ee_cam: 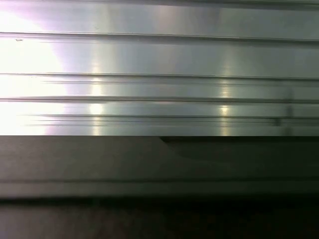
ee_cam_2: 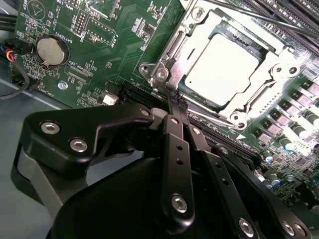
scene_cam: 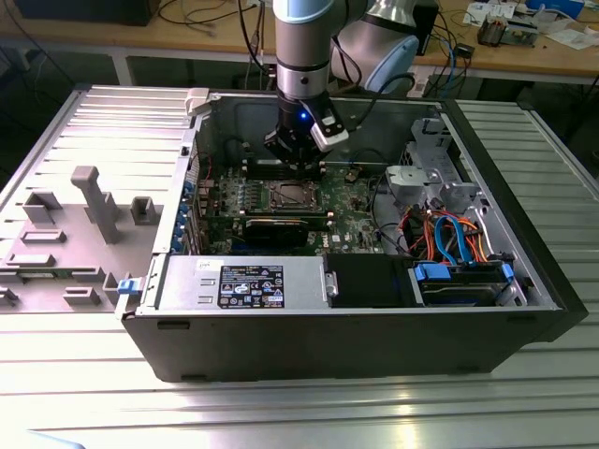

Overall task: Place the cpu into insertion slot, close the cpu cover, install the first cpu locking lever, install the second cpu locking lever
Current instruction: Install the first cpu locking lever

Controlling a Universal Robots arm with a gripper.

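An onlooker reads the exterior view from its left. A grey moulded fixture tray (scene_cam: 65,234) lies on the ribbed aluminium table (scene_cam: 281,412), well clear of the jaws. Next is the open black computer case (scene_cam: 356,337), with its silver power supply box (scene_cam: 239,283) along the near wall. The black two-finger gripper (scene_cam: 298,161) hangs inside the case, just above the square silver-rimmed insertion slot (scene_cam: 290,195). Towards the exterior view's right are orange and blue cables (scene_cam: 449,234) and a blue-handled drive bay (scene_cam: 459,281), apart from the jaws.

In the second wrist view the gripper (ee_cam_2: 177,102) has its jaws pressed together with nothing between them. The small flat silver-grey cpu (ee_cam_2: 227,69) sits in the insertion slot (ee_cam_2: 239,32), just ahead of the tips. The thin silvery cpu cover (ee_cam_2: 269,84) appears to lie down around it. The tips point at the cover's near edge.

The cpu is probably light, stiff, smooth-topped and fragile underneath, so its edges are the place to hold. A round silver coin battery (ee_cam_2: 52,50) lies to one side, and long black memory slots (ee_cam_2: 294,20) lie beyond the socket. Nothing blocks the jaws.
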